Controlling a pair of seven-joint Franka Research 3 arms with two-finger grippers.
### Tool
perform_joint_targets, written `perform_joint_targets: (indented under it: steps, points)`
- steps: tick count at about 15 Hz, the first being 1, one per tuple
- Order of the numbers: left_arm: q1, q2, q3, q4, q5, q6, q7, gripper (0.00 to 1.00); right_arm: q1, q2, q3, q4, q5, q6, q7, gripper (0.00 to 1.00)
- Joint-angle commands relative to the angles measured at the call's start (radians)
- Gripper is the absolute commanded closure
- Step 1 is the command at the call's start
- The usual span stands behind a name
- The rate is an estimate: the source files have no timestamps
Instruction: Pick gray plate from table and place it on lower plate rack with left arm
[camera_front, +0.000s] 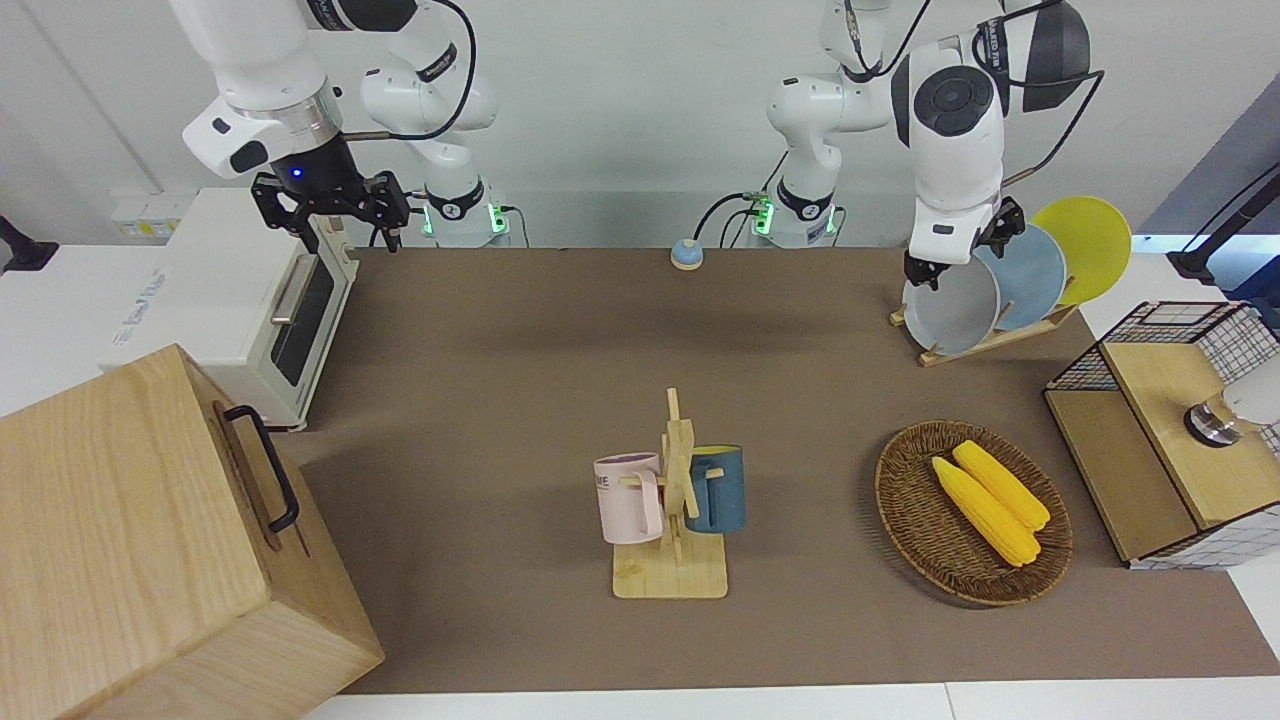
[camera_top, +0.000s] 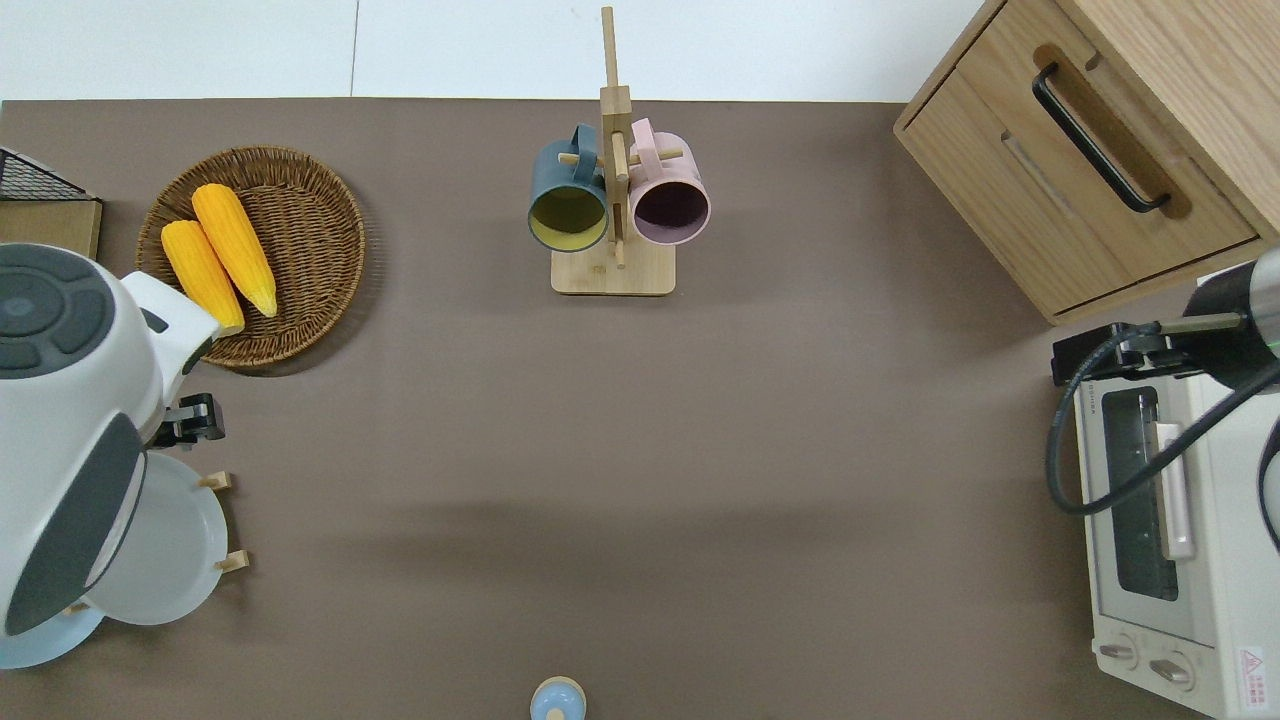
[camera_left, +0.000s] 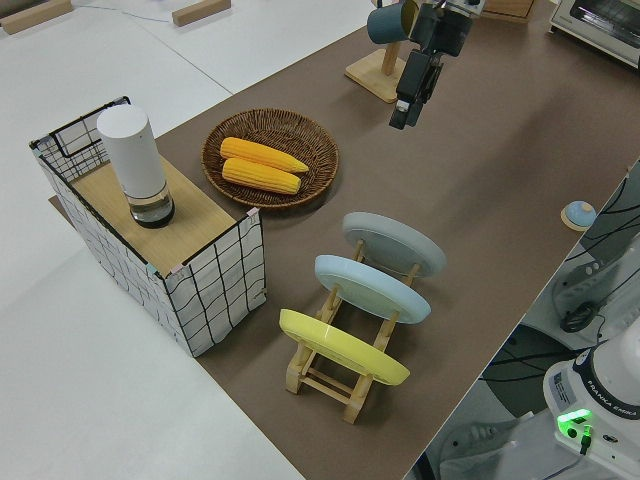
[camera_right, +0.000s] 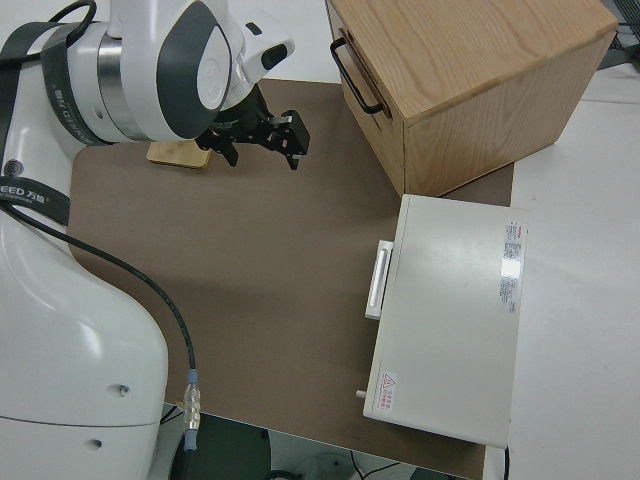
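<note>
Gray plate (camera_left: 394, 243) sitting in lower plate rack (camera_left: 340, 375), placement apparently done. Left gripper (camera_left: 411, 93) hanging open and empty at the plate's twelve o'clock; retreat likely next

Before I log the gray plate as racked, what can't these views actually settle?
- Gray plate: overhead, the left arm covers part of it and most of the lower plate rack.
- Peg seating: side view, the gray plate hides its own slot.
- Light blue plate: overhead, mostly under the arm.
- Yellow plate: not seen overhead.
</note>
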Motion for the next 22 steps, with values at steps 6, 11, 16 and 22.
perform_joint_targets:
  steps: [6, 11, 16, 22]
  points:
    - [0.06, 0.025, 0.036, 0.228, -0.425, -0.012, 0.232, 0.0, 0.007, 0.0, -0.006, 0.006, 0.003, -0.001, 0.004, 0.017]
    - [0.074, 0.017, 0.028, 0.239, -0.484, -0.012, 0.391, 0.0, 0.007, 0.0, -0.006, 0.006, 0.003, -0.002, 0.004, 0.017]
    - [0.069, 0.022, 0.025, 0.237, -0.433, -0.014, 0.393, 0.0, 0.007, 0.0, -0.006, 0.006, 0.003, -0.002, 0.004, 0.017]
    - [0.066, 0.025, 0.026, 0.237, -0.419, -0.014, 0.39, 0.0, 0.007, 0.0, -0.006, 0.006, 0.003, -0.001, 0.004, 0.017]
